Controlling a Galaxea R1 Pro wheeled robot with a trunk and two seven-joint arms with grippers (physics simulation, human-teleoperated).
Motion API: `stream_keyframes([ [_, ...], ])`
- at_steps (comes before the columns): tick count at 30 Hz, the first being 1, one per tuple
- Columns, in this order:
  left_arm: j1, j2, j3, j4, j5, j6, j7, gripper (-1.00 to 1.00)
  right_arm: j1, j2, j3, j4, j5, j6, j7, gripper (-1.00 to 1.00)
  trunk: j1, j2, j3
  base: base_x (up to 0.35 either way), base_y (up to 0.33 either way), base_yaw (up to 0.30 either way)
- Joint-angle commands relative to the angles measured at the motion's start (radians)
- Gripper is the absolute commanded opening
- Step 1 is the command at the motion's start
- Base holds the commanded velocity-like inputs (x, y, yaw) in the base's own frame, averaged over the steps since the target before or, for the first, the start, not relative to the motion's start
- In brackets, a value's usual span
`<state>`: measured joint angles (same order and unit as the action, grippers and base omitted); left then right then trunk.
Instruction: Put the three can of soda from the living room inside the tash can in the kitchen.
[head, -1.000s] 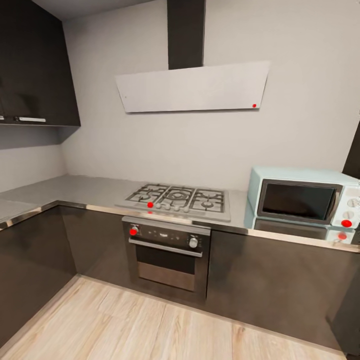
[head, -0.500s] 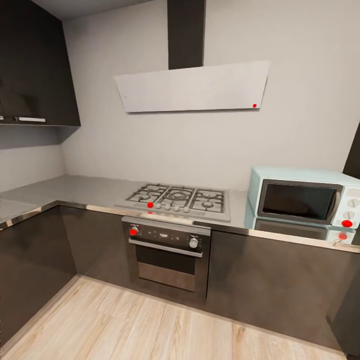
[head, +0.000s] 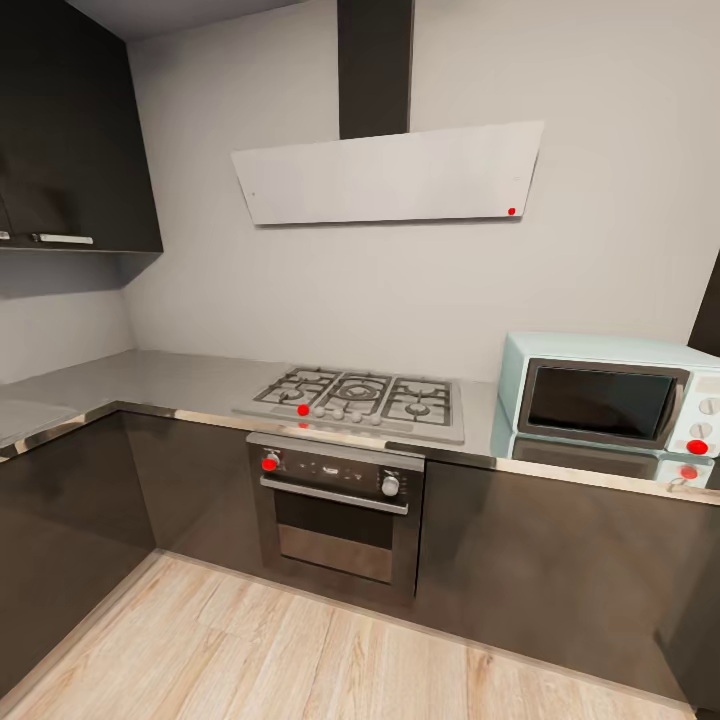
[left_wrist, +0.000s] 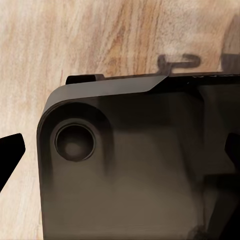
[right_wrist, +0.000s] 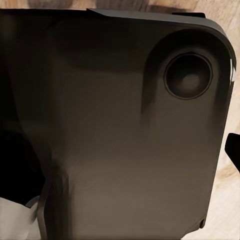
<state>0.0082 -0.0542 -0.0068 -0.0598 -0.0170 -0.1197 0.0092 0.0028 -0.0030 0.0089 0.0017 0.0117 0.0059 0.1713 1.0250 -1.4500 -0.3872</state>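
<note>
Steel hob above oven; microwave beside.

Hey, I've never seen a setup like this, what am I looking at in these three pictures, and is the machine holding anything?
These are simulator renders from a wheeled robot with two arms. The big picture comes from a camera on its head and faces a kitchen corner: a grey counter carrying a gas hob, with a built-in oven below it, a pale blue microwave at the right, a slanted hood on the wall, dark cabinets and a light wood floor. The other two pictures come from cameras on each wrist. Each looks at a dark, rounded part of the robot's own body close up, with wood floor at the edges. The jaws are wide open with nothing between them, so nothing is held. No soda cans or bin appear.
</note>
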Motion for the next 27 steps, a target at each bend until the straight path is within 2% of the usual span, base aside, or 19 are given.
stream_keyframes([
  [1,0.0,0.0,0.0,0.0,0.0,0.0,0.0,1.0,0.0,0.0,0.0,0.0,0.0,0.0,0.0,1.0,0.0,0.0,0.0,0.0,0.002,0.0],
  [15,0.001,0.001,0.002,0.001,0.001,0.0,0.0,1.0,0.0,0.001,-0.005,-0.002,-0.003,-0.005,-0.001,1.0,0.0,0.0,0.0,0.0,0.0,0.0],
  [27,0.001,0.002,0.01,0.003,0.006,0.008,-0.001,1.0,0.003,-0.014,-0.014,-0.006,-0.011,-0.012,-0.001,1.0,0.0,0.0,0.0,0.0,0.0,0.0],
])
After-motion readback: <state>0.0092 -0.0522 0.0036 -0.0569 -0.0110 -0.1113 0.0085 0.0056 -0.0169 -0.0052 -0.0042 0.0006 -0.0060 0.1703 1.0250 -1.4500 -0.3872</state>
